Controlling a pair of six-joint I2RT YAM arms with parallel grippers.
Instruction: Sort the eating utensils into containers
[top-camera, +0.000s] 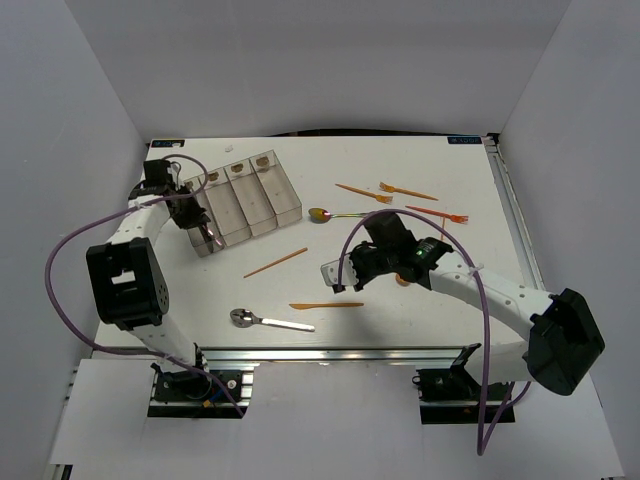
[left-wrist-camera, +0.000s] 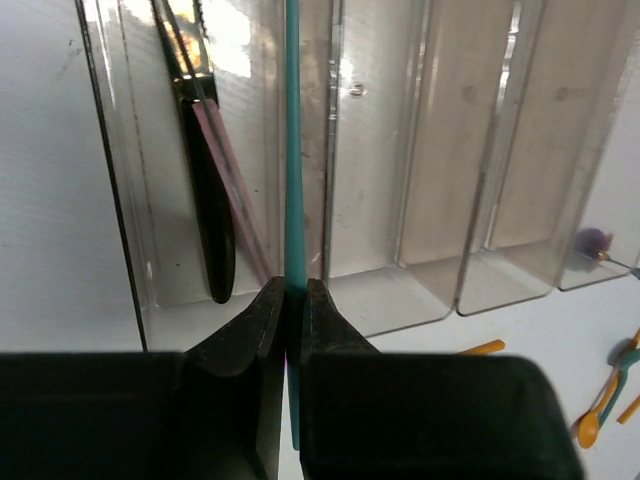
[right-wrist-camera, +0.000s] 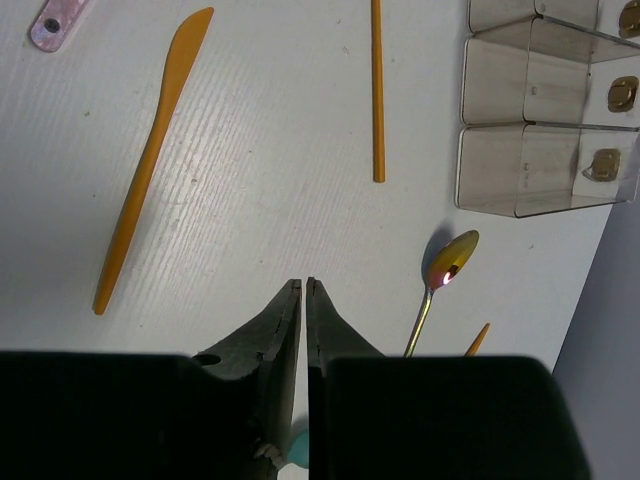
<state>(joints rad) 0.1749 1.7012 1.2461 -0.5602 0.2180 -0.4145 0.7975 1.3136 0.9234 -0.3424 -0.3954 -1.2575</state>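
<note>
White table (top-camera: 330, 160); containers (top-camera: 250, 200) hold dark utensil (left-wrist-camera: 215, 230) (end bin); left tool (left-wrist-camera: 290, 290) pinches teal stick (left-wrist-camera: 293, 150), right tool (right-wrist-camera: 303, 285) closed.

White table (top-camera: 350, 160), plain white enclosure walls (top-camera: 320, 60), aluminium rail (top-camera: 330, 355) along the near edge

A white table (top-camera: 340, 160), edged by what looks like an aluminium rail (top-camera: 330, 353), sits boxed in by plain white walls (top-camera: 330, 60) under even light.

Containers (top-camera: 250, 205) obstruct back-left; scattered utensils (top-camera: 325, 305) dot the table (top-camera: 330, 160).
</note>
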